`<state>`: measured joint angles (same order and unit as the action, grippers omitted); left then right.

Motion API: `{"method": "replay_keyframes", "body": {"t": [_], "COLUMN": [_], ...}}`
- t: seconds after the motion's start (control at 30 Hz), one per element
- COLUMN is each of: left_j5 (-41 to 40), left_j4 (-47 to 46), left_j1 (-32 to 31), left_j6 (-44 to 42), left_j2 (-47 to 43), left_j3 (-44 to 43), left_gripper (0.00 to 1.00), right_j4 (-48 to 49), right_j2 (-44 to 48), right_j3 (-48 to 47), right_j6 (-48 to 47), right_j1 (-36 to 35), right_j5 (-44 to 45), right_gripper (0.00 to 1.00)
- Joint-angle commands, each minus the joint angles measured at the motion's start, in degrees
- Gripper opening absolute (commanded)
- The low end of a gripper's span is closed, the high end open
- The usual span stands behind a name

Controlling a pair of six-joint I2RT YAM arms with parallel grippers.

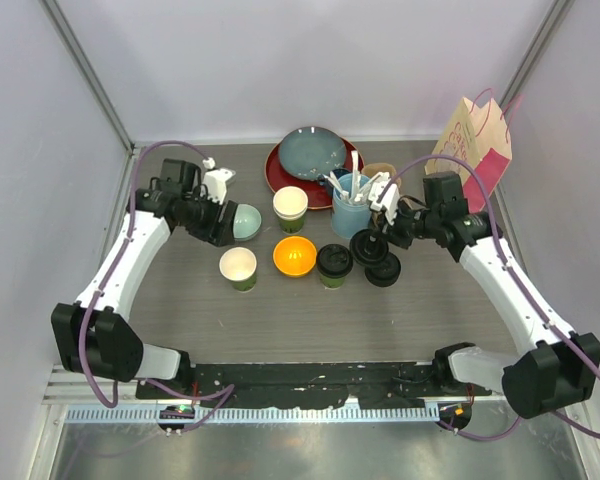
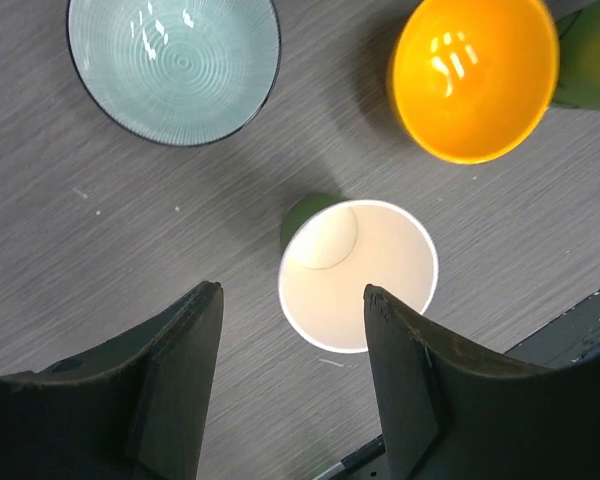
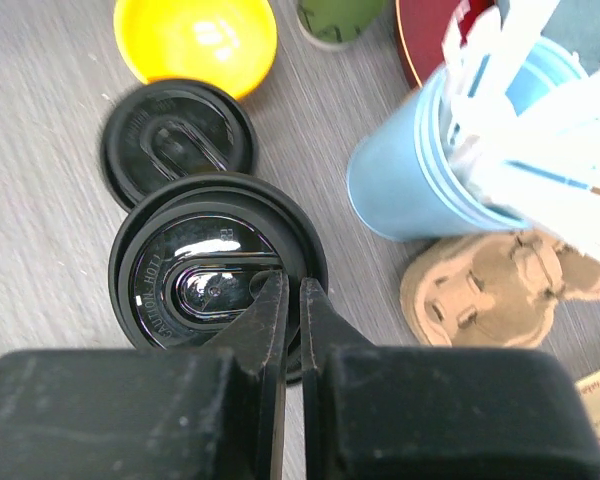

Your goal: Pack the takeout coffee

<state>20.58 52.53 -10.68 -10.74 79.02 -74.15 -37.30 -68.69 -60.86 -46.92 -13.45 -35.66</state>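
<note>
The left gripper (image 2: 292, 292) was partly open and closing, and an open green cup (image 2: 358, 275) was seen between its fingers, untouched. This cup stood left of the table's middle, toward the near edge. A second open cup (image 1: 290, 207) was set nearer the far edge, and a lidded cup (image 1: 334, 263) stood just right of the orange bowl (image 1: 294, 256). The right gripper (image 3: 293, 282) was closed to a slit on the rim of a black lid (image 3: 180, 290) — right of the middle, near the blue cup (image 3: 420, 170).
</note>
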Motion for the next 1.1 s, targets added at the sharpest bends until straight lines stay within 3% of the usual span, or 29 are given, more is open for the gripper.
{"method": "replay_keyframes", "body": {"t": [0.0, 0.13, 0.37, 0.53, 0.63, 0.77, 0.9, 1.07], "left_j5": [-4.21, -4.94, -5.54, -6.34, -7.04, -6.6, -10.36, -10.73], "left_j4": [-1.73, -4.19, -6.47, -8.41, -7.27, -4.11, -4.63, -5.59], "left_j1": [0.66, 0.57, 0.39, -1.18, -2.24, -4.35, -14.42, -19.73], "left_j6": [0.11, 0.9, 1.07, 0.37, 0.11, -0.42, 0.37, 0.02], "left_j2": [0.52, 3.32, 5.7, 5.35, 4.83, 2.37, -2.03, 0.16], "left_j3": [4.0, 6.21, 7.88, 9.2, 9.46, 10.51, 12.62, 11.22], "left_gripper": [0.62, 0.59, 0.5, 0.24, 0.01, 0.0, 0.0, 0.0], "right_j4": [2.4, 3.02, 3.11, 3.99, 4.25, 6.44, 11.53, 13.57], "right_j2": [3.99, 4.53, 3.91, 3.56, 3.99, 4.7, 4.97, 3.74], "right_j3": [-3.73, -4.88, -6.03, -6.37, -7.25, -7.25, -6.9, -7.69], "right_j6": [8.4, 9.21, 10.53, 11.76, 12.81, 15.88, 19.57, 21.42], "right_j1": [-5.52, -11.59, -14.76, -16.34, -16.96, -18.53, -21.08, -22.76], "right_j5": [1.9, 6.73, 7.53, 8.41, 8.94, 10.26, 15.07, 17.38], "right_gripper": [0.01, 0.01, 0.01, 0.01, 0.01, 0.01, 0.01, 0.01]}}
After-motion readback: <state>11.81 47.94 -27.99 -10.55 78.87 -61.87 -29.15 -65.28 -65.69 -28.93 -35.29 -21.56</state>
